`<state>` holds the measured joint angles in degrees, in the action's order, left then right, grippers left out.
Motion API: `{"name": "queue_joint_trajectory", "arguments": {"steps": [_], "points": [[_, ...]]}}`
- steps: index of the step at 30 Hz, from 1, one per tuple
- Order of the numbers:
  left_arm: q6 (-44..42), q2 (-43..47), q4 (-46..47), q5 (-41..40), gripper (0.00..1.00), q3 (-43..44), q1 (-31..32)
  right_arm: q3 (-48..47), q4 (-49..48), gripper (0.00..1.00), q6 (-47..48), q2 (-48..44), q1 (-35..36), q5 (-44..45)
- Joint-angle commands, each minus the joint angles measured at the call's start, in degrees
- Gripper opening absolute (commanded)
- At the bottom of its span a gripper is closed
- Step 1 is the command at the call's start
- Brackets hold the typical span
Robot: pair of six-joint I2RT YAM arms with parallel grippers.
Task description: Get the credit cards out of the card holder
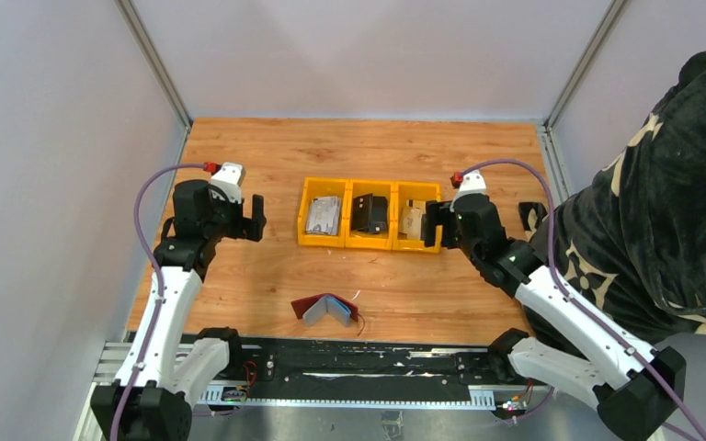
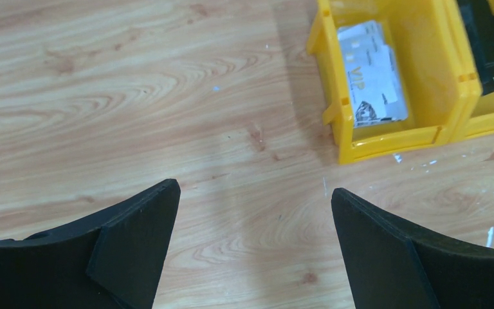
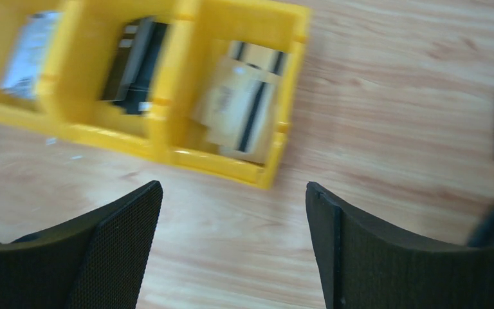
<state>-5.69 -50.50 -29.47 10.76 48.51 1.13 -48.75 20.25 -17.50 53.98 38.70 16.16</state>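
The left gripper hangs above bare wood with its jaws wide apart and nothing between them. Its wrist view shows the counter below and, up to the right, the left end of the yellow bin. In that end compartment lies a pale grey card printed with "VIP". From above, this gripper sits to the left of the bin, near it but not touching.

The right gripper also has its jaws spread and holds nothing. It hovers just off the bin's right end, fingers pointed toward it. The compartment nearest to it holds tan cards with a dark stripe, lying overlapped and tilted. The wrist picture is blurred, so they look like two or more, but the count is uncertain. The middle compartment holds a dark card leaning at an angle.

The card holder sits well apart from both grippers, near the front edge of the counter and between the two arm bases. It is open and propped like a small tent, with its dark red cover on the left and its grey-blue lining facing the camera.

A dark plush fabric with pale markings fills the right edge of the overhead view, beside the right arm.
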Motion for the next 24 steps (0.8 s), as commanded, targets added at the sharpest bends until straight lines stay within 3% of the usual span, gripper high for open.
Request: {"name": "queue_joint_trajectory", "arguments": {"steps": [1, 7, 12, 16, 20, 24], "points": [[-3.4, -1.1, 13.3, 3.4, 1.0, -7.8, -3.1, 7.3, -4.1, 0.86, 1.7, -1.1, -6.4, 7.1], [-3.1, -2.2, 34.0, 2.4, 1.0, -21.4, -4.1, 18.5, -18.1, 0.87, 4.3, -1.7, -9.3, 19.5], [-1.6, -4.7, 52.3, 2.0, 1.0, -31.4, -4.3, 22.2, -27.2, 0.92, 8.9, -0.9, -13.4, 26.7], [-0.9, -9.1, 59.8, 0.3, 1.0, -34.6, -4.3, 26.2, -34.8, 0.93, 12.8, 0.5, -18.6, 30.0], [-3.6, -9.0, 58.3, -2.3, 1.0, -33.6, -4.3, 30.4, -43.0, 0.93, 11.9, 1.6, -24.9, 29.5], [-1.7, -11.5, 71.0, -5.4, 1.0, -36.9, -4.3, 31.1, -48.6, 0.93, 13.0, 7.5, -29.6, 26.7]]}}
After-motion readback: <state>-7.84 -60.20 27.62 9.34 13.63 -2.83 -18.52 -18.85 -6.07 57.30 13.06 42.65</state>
